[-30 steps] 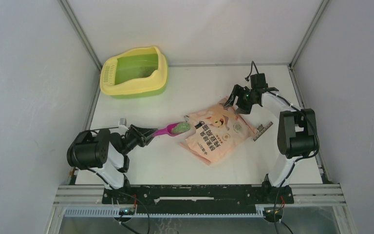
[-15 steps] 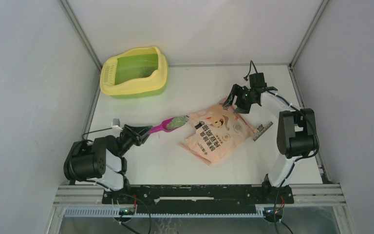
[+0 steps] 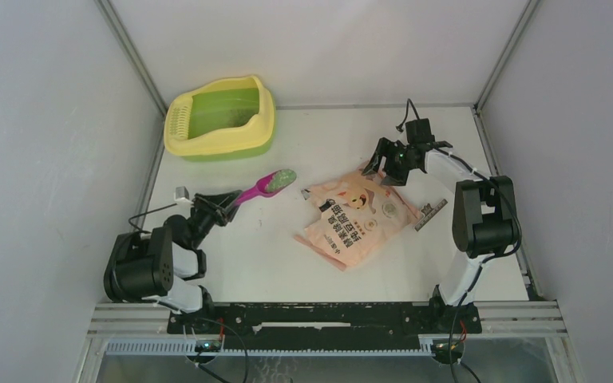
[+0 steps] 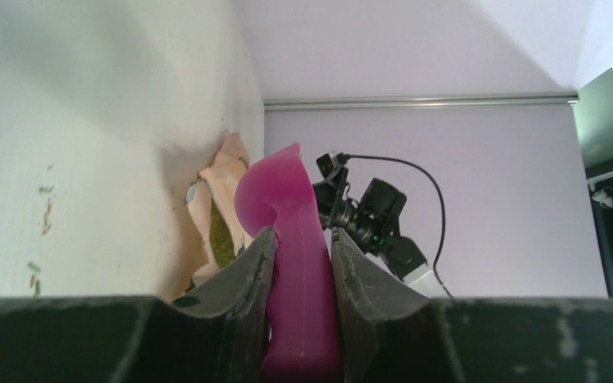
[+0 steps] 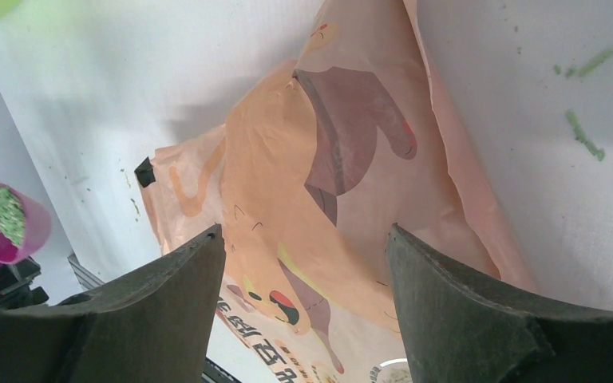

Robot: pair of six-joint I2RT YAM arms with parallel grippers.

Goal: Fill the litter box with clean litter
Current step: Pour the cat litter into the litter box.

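Clamping the scoop [image 4: 299, 223] by its handle, the left gripper [image 3: 230, 201] has its jaws closed tight on the magenta plastic, one finger pressed to each side. The scoop's bowl juts out ahead of these jaws with a heap of green-grey litter [image 3: 283, 175] in it. The box [image 3: 215, 144] sits well beyond the jaws, off to the left of where they point, at the far corner of the table [image 3: 271, 255] and apart from the scoop. The right gripper [image 5: 303, 239] hangs with its jaws spread wide and nothing between them. The bag [image 5: 327, 159] lies flat under and beyond them. A few green crumbs [image 5: 581, 132] dot the table to the right of these jaws.
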